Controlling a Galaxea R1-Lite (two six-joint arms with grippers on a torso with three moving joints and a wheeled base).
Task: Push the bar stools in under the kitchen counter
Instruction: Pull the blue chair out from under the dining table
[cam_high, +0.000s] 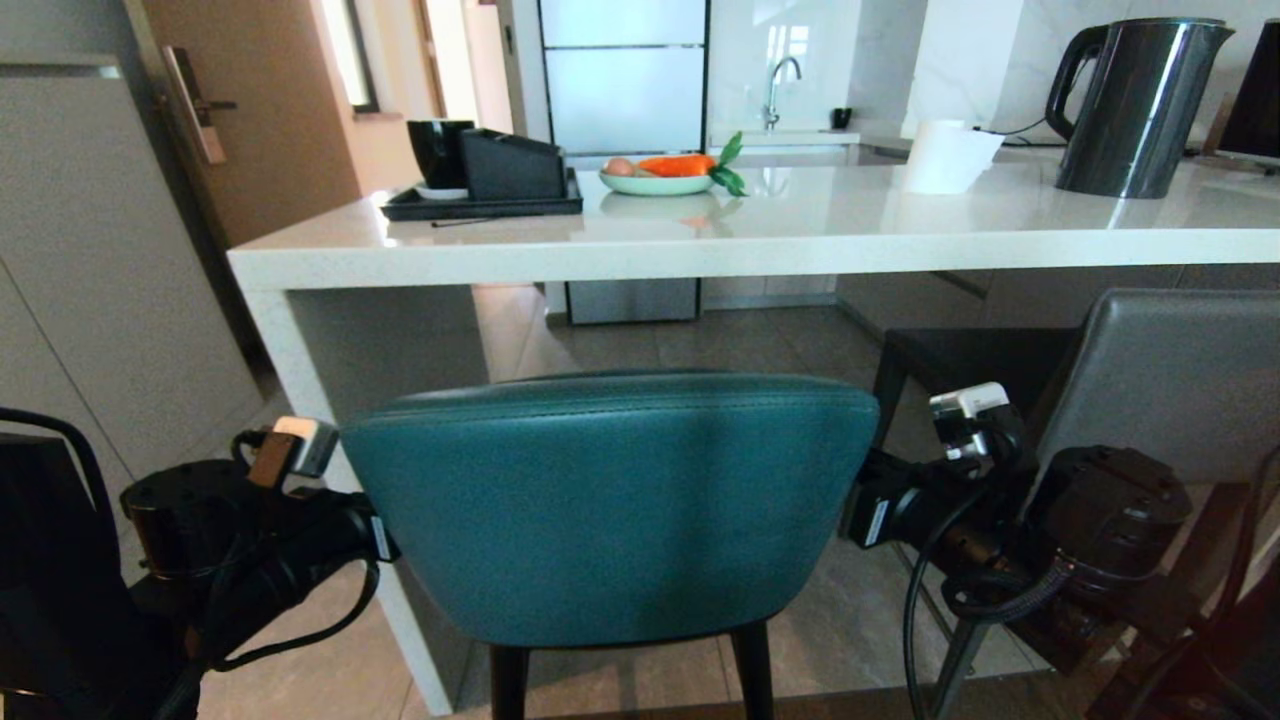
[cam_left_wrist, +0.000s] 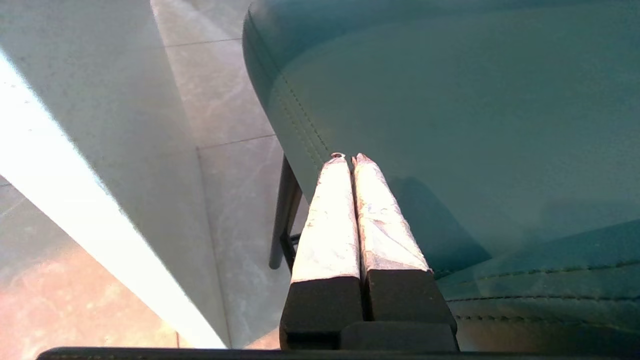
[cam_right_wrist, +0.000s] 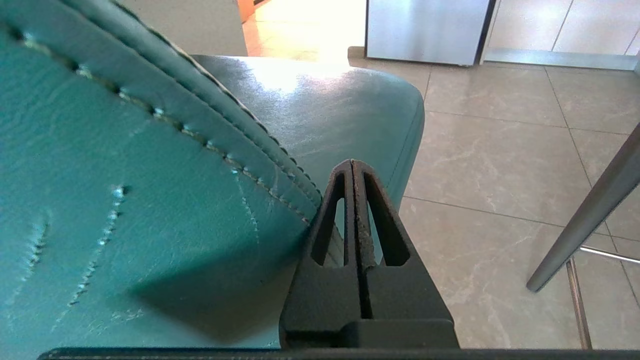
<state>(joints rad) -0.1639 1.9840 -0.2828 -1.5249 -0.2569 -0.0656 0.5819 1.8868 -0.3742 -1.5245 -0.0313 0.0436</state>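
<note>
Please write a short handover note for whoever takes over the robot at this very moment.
Left gripper: shut, empty, against the left side of the teal stool.
Right gripper: shut, empty, against the stool's right side.
Teal stool: in front of the counter, its back on the robot's side of the counter edge, near the white end leg.
Grey stool: to the right, also with its back out from under the counter.
Done: both grippers flank the teal stool.
Left: push the teal stool under, then the grey one.

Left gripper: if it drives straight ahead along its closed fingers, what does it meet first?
Probably the teal stool. The left gripper, shut, points at the stitched outer edge of the stool's side, seemingly at or almost at the leather; contact is unclear.
</note>
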